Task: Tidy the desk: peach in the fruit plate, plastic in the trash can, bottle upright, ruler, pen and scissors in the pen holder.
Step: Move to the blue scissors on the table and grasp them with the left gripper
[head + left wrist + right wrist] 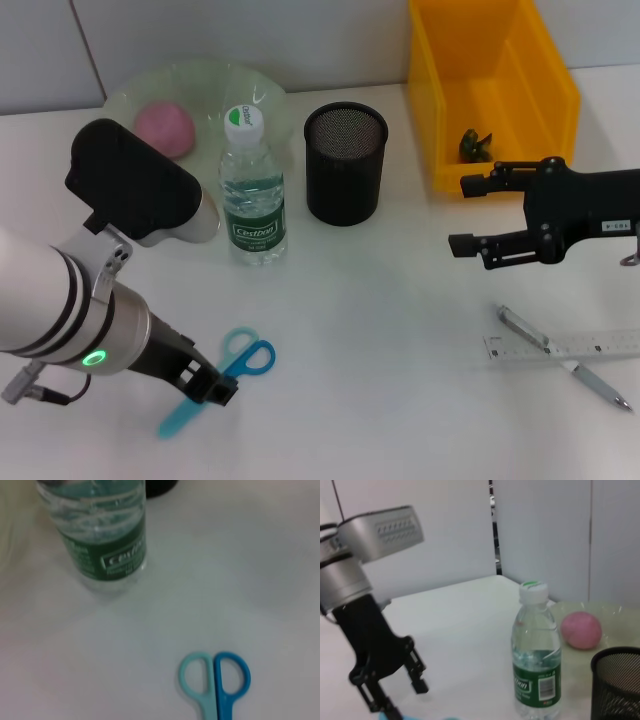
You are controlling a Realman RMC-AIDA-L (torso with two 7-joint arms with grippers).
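My left gripper (207, 387) is low over the blue and teal scissors (236, 366), near their pivot. In the right wrist view its fingers (419, 682) stand apart, so the left gripper (406, 700) is open. The scissors' handles (215, 680) lie flat on the table. The water bottle (251, 190) stands upright. A pink peach (165, 128) lies in the glass fruit plate (262, 92). The black mesh pen holder (345, 162) stands beside the bottle. The pen (565, 358) lies across the ruler (590, 346) at the front right. My right gripper (468, 214) hangs open and empty above them.
A yellow bin (545, 75) at the back right holds a piece of green plastic (477, 146). The bottle (100, 535) stands just beyond the scissors. White table stretches between the scissors and the pen.
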